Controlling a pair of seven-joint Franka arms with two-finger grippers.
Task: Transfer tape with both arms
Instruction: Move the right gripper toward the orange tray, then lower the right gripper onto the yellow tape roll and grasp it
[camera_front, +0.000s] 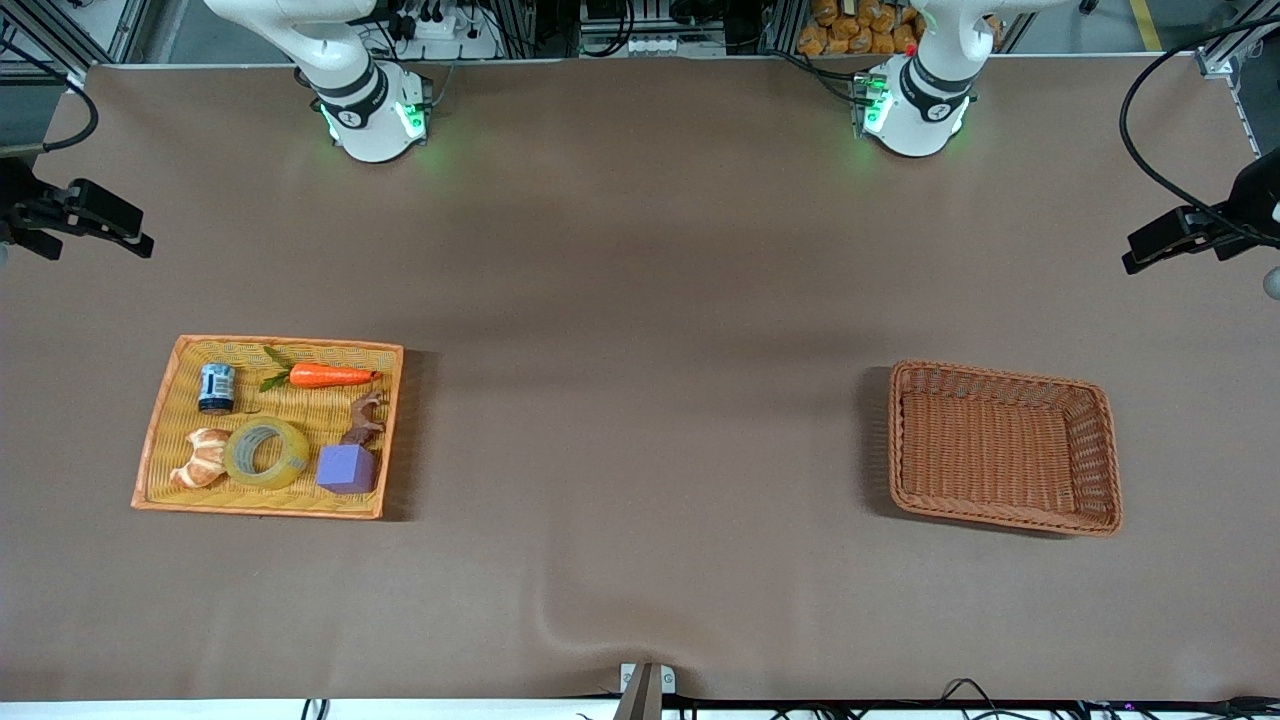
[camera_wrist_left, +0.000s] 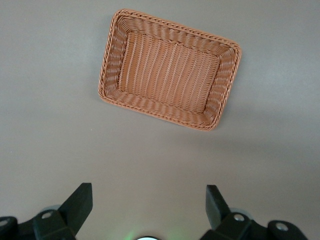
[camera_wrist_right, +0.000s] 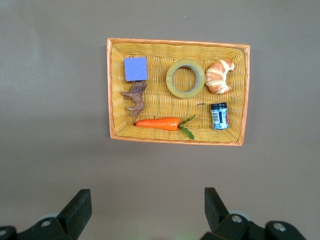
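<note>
Toward the right arm's end of the table (camera_front: 640, 300), the tape (camera_front: 266, 453) is lying in a yellow tray (camera_front: 170, 420), touching a croissant (camera_front: 202, 458), beside a purple block (camera_front: 347, 467). The left gripper (camera_wrist_left: 149, 207) is hovering, fingers spread, high above the table. The right gripper (camera_wrist_right: 148, 209) is hanging, fingers apart, high above the table.

tape (camera_front: 266, 453) – flat in yellow tray (camera_front: 170, 412) | touching croissant (camera_front: 200, 458) | brown basket (camera_front: 1004, 380) – toward left arm's end
</note>
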